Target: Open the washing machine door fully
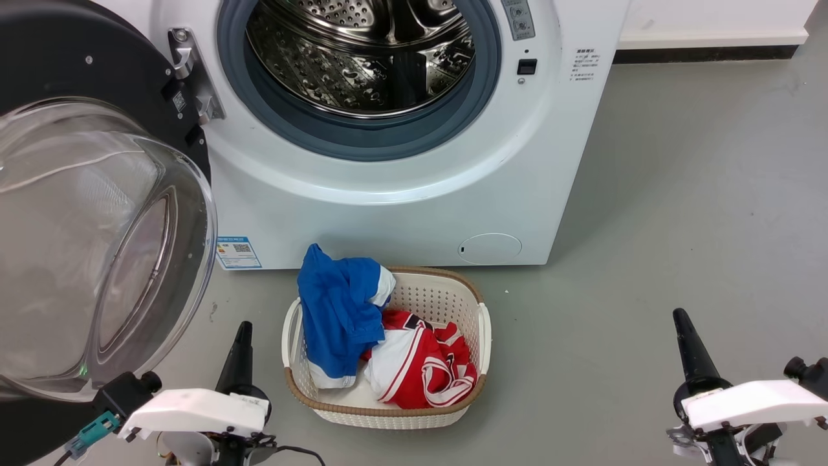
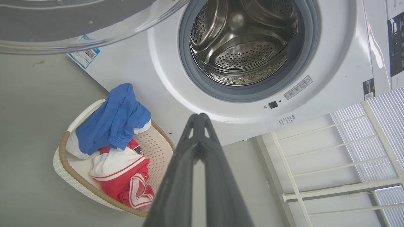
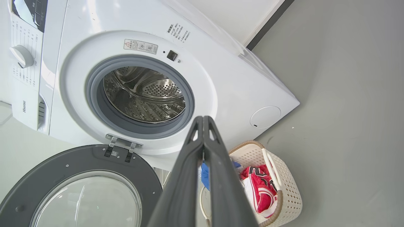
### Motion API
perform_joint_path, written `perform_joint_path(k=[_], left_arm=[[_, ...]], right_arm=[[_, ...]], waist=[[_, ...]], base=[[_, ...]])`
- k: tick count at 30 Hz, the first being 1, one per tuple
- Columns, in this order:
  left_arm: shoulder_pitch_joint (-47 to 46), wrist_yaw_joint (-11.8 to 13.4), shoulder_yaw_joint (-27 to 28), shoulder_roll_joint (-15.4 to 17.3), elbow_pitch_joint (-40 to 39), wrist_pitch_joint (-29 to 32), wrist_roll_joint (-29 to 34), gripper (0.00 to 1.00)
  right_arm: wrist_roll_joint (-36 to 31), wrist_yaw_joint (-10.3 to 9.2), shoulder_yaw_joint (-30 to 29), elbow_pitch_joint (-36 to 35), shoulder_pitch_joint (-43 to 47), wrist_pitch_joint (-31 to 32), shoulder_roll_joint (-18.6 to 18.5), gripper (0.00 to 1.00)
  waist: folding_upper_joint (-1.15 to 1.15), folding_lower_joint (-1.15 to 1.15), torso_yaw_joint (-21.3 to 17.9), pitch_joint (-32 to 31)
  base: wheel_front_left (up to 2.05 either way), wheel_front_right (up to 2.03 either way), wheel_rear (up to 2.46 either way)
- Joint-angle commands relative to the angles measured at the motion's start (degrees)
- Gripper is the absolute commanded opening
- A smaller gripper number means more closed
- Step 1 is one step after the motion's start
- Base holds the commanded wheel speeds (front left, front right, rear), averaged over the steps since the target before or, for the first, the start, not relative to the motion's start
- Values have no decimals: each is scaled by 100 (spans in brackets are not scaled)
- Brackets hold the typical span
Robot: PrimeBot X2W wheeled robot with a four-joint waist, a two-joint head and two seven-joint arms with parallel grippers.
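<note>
The washing machine door [image 1: 84,213] stands swung wide to the left on its hinge [image 1: 191,74], its black ring and bulging glass bowl facing me. In the right wrist view the washing machine door [image 3: 82,186] lies at the lower left, and its glass edge [image 2: 79,28] crosses the top of the left wrist view. The steel drum [image 1: 362,58] with its grey rubber ring is exposed. My left gripper [image 1: 242,333] is shut and empty, low beside the glass bowl, not touching it. My right gripper [image 1: 682,323] is shut and empty at the lower right, far from the door.
A cream laundry basket [image 1: 482,323] with a blue garment [image 1: 336,310] and a red-and-white garment [image 1: 420,362] sits on the grey floor before the machine, between my grippers. Open floor lies to the right. A white slatted rack [image 2: 347,157] stands by the machine.
</note>
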Motion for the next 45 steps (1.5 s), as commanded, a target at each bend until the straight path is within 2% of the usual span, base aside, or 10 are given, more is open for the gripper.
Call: perform_joint_path(k=[1, 22, 45], left_arm=[[-114, -52, 48, -3, -69, 40, -179, 0], [-135, -159, 233, -8, -67, 368, -1419, 0], [-140, -253, 396, -13, -62, 644, -2498, 0]], right_arm=[[191, 1, -20, -42, -117, 25, -35, 0], [1471, 1, -112, 15, -186, 272, -30, 0], [2567, 0, -202, 67, -259, 501, -16, 0]], waist=[[0, 0, 2, -8], [0, 0, 22, -105], [0, 0, 42, -206]], base=[[0, 0, 0], [0, 0, 0], [0, 0, 0]])
